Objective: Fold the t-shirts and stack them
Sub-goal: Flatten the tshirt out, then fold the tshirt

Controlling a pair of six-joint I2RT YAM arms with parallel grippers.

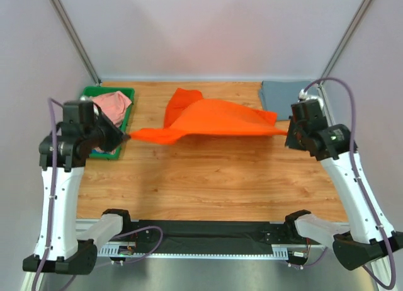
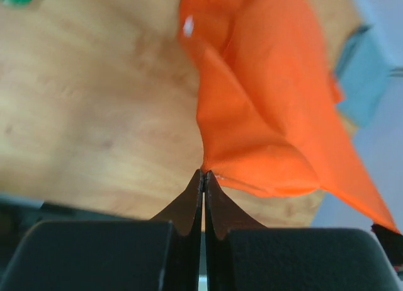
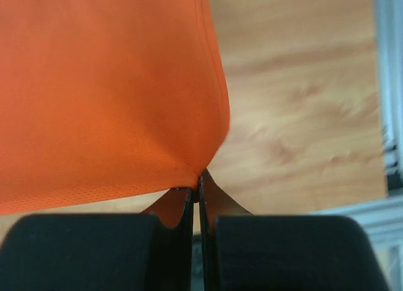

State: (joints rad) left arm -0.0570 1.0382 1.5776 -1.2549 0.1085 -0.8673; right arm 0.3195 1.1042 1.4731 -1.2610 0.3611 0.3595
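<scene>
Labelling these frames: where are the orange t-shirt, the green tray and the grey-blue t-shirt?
orange t-shirt (image 1: 217, 118), top view, middle of the stretched cloth.
green tray (image 1: 107, 89), top view, its far rim.
grey-blue t-shirt (image 1: 280, 97), top view, its visible middle.

Left of the orange shirt (image 1: 214, 121), the green tray (image 1: 130, 94) + pink shirt (image 1: 112, 104) are half hidden behind the left arm (image 1: 82, 130). There's blue cloth (image 1: 104, 152) in there too, too small to ID. Right of the orange shirt, the grey-blue shirt (image 1: 277, 96) is partly blocked by the right arm (image 1: 315, 124). Both wrist cams crop the orange shirt.
</scene>
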